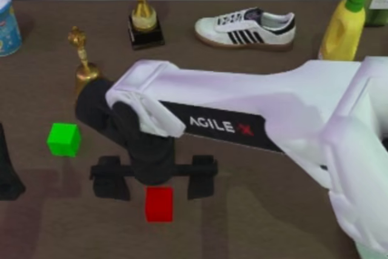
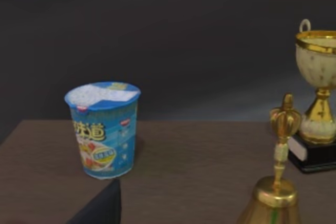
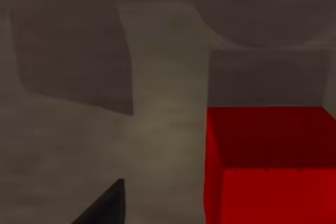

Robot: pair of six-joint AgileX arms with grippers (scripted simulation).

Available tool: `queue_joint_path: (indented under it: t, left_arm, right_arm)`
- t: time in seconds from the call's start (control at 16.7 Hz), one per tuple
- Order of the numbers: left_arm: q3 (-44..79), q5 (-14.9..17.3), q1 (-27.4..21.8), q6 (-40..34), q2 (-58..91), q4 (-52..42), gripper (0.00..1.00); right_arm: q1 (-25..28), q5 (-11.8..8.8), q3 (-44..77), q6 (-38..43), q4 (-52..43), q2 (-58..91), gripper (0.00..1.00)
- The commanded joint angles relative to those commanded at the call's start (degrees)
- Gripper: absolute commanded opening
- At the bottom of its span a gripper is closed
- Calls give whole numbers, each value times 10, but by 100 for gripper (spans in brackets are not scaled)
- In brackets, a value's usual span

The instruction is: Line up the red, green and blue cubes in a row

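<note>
1. Our right arm (image 1: pixel 267 119) reaches across the brown worktop (image 1: pixel 254 210) from the top view's right side, its white link marked AGILEX lying over the middle of the scene.
2. Our right gripper (image 1: pixel 156 177) hangs near the front centre of the worktop with its two black fingers spread wide, one to either side; it holds nothing.
3. The red cube (image 1: pixel 159 204) sits on the worktop just in front of that spread gripper, between the lines of the two fingers but not touched by either. In the right wrist view the red cube (image 3: pixel 270 163) fills the lower corner, close up, with a dark fingertip (image 3: pixel 105 205) apart from it.
4. The green cube (image 1: pixel 63 139) rests on the worktop to the left, well apart from the red one and from the gripper.
5. We cannot see the blue cube in any view.
6. Our left arm (image 1: pixel 8 171) shows only as a dark shape at the left edge; we cannot tell how its gripper stands.
7. Along the back stand a noodle cup (image 2: pixel 104 129), a small gold bell (image 1: pixel 83 59), a gold trophy (image 1: pixel 142 4), a white sneaker (image 1: pixel 245 28) and a yellow bottle (image 1: pixel 344 25).
</note>
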Motion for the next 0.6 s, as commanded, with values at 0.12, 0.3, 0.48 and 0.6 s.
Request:
queue_joint_path:
  t: [0.12, 0.3, 0.48, 0.6]
  left_arm:
    - [0, 0, 0, 0, 0, 0, 100]
    - [0, 0, 0, 0, 0, 0, 100]
    - [0, 0, 0, 0, 0, 0, 100]
    - [0, 0, 0, 0, 0, 0, 100]
  right_arm:
    - [1, 0, 30, 1, -44, -9, 100]
    - [5, -1, 73, 0, -102, -24, 100]
    - [6, -1, 81, -1, -112, -28, 100]
    - [3, -1, 80, -1, -110, -26, 100]
